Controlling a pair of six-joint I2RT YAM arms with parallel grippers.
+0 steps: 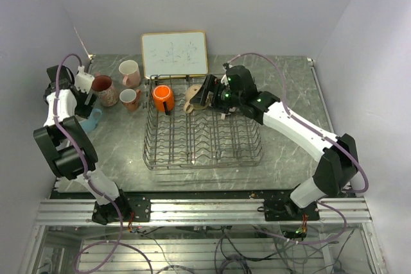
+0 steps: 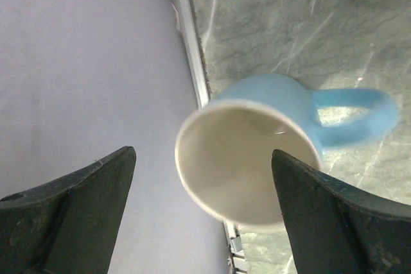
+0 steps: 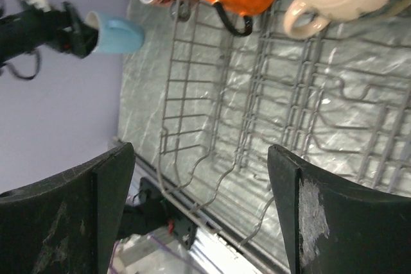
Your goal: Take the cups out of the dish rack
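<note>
Facing left tool [image 2: 202, 153]: blue cup [image 2: 247, 168], seemingly loose.

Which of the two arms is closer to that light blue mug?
The left. The left gripper hangs over the blue mug, jaws open either side. The right gripper is away over the far end of the dish rack.

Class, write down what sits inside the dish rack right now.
The dish rack holds three cups at its far end: an orange mug, a tan mug and a pale pink cup. From above, the right gripper covers part of the tan mug.
</note>
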